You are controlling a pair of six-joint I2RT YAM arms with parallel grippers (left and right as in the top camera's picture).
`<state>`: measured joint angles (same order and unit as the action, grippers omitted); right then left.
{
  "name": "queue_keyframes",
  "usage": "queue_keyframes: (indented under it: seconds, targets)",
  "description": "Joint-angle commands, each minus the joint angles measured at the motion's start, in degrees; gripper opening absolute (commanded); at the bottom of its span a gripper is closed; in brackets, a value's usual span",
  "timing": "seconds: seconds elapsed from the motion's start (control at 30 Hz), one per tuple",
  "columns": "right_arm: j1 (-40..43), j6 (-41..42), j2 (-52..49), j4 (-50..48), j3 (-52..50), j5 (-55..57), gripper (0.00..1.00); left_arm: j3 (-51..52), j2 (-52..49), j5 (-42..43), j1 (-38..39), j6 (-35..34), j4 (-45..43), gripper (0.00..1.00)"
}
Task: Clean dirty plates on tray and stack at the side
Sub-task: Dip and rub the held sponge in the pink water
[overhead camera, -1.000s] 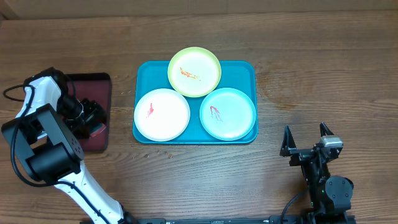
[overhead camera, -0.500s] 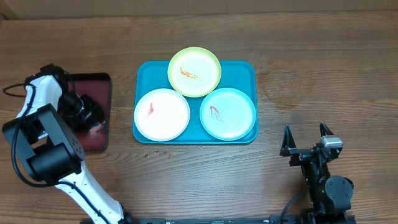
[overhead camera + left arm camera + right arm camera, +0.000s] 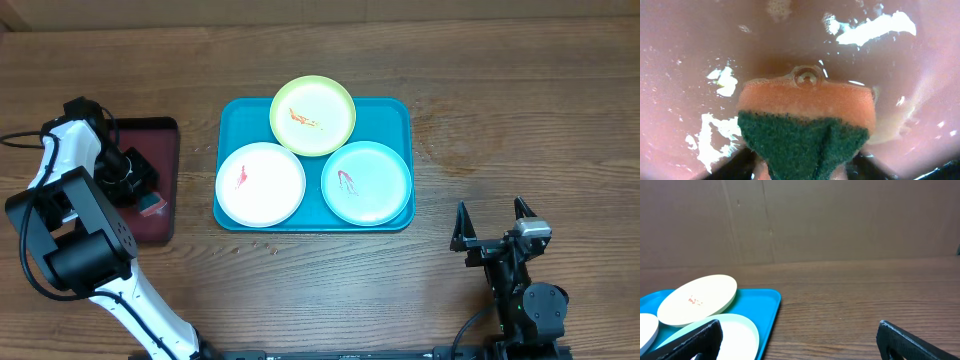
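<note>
A teal tray [image 3: 398, 108] holds three plates: a yellow-green plate [image 3: 313, 116] at the back, a white plate [image 3: 261, 183] front left and a mint-blue plate [image 3: 367, 182] front right, each with a red smear. My left gripper [image 3: 150, 203] is over the dark-red tray [image 3: 165, 135], shut on an orange-and-green sponge [image 3: 805, 125] that presses against the wet tray floor. My right gripper [image 3: 493, 238] is open and empty near the table's front right. In the right wrist view the teal tray [image 3: 767, 307], yellow-green plate [image 3: 697, 299] and mint-blue plate [image 3: 737, 330] show.
The dark-red tray floor [image 3: 700, 45] is wet with white foam patches. Bare wooden table [image 3: 520, 120] lies right of the teal tray. A brown wall [image 3: 840, 220] stands behind the table.
My left gripper has shifted slightly on the dark-red tray with the sponge, whose green side now shows from above. The right arm has not moved.
</note>
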<state>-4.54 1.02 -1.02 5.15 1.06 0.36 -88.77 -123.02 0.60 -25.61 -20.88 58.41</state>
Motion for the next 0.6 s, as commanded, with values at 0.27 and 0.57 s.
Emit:
queue_keyframes:
  seconds: [0.27,0.57]
  targets:
    - [-0.28,-0.42,0.09,-0.37,-0.59,-0.04,1.0,0.81,-2.01,-2.51,-0.52,0.13,0.5,1.0]
    - [-0.28,-0.42,0.09,-0.37,-0.59,-0.04,1.0,0.81,-2.01,-1.07,-0.5,0.15,5.4,0.76]
